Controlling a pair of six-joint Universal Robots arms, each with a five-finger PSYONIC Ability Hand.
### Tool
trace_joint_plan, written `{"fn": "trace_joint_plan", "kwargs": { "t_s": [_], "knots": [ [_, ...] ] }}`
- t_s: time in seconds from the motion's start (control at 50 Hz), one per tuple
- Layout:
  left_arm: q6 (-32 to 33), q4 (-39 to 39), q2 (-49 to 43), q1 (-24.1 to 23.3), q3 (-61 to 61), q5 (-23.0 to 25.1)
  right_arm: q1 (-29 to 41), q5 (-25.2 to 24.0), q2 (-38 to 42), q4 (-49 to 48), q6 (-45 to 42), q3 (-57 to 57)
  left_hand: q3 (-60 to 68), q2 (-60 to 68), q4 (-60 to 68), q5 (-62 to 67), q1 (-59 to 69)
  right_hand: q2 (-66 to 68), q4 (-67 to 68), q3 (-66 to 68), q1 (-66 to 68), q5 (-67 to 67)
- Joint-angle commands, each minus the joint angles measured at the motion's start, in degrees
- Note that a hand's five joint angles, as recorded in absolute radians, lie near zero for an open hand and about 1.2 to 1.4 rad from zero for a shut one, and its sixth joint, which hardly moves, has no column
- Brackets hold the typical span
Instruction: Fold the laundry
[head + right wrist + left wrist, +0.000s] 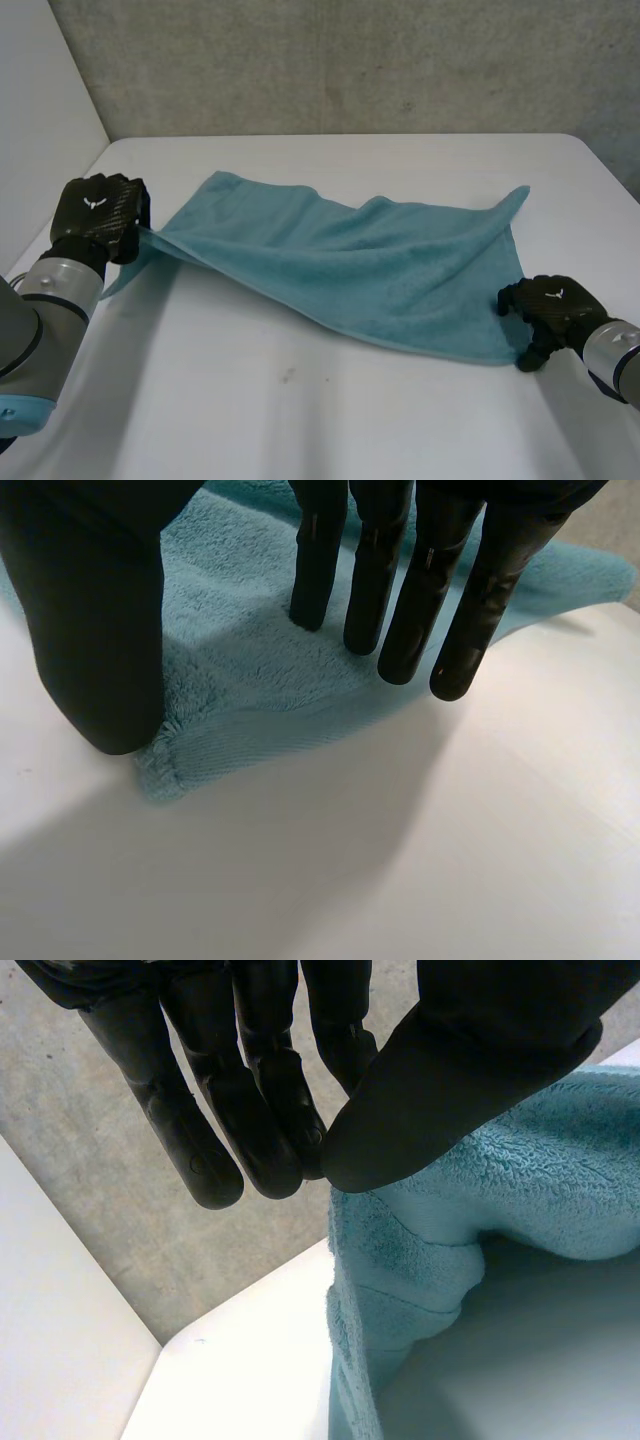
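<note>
The teal towel (360, 265) lay spread across the white table (300, 420), soft, limp and probably light. The left hand (98, 215) pinched its left corner between thumb and fingers, raised off the table. The right hand (550, 305) rested straight fingers on the near right corner, unclamped. Corners looked the surest hold.
</note>
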Motion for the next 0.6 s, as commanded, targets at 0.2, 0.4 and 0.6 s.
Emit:
{"fn": "trace_joint_plan", "kwargs": {
  "t_s": [0.2, 0.4, 0.6],
  "knots": [
    [0.00, 0.00, 0.01, -0.07, -0.27, -0.01, 0.92, 0.11, -0.16, -2.25, 0.09, -0.49, 10.31, 10.17, 10.26, 10.31, 10.94, 7.22, 7.42, 7.38, 14.12, 11.21],
    [0.00, -0.09, 0.01, -0.16, -0.27, -0.01, 1.18, 0.72, -0.08, -6.19, 0.09, -1.19, 10.31, 10.17, 10.26, 10.31, 10.94, 42.81, 43.01, 42.96, 49.71, 46.80],
    [0.26, -1.49, 0.01, -0.33, -0.88, -0.19, 1.63, 5.38, -9.28, -7.26, 2.63, -0.84, 10.31, 10.17, 10.26, 10.31, 10.94, 42.82, 43.03, 42.98, 49.72, 46.81]
  ]
}}
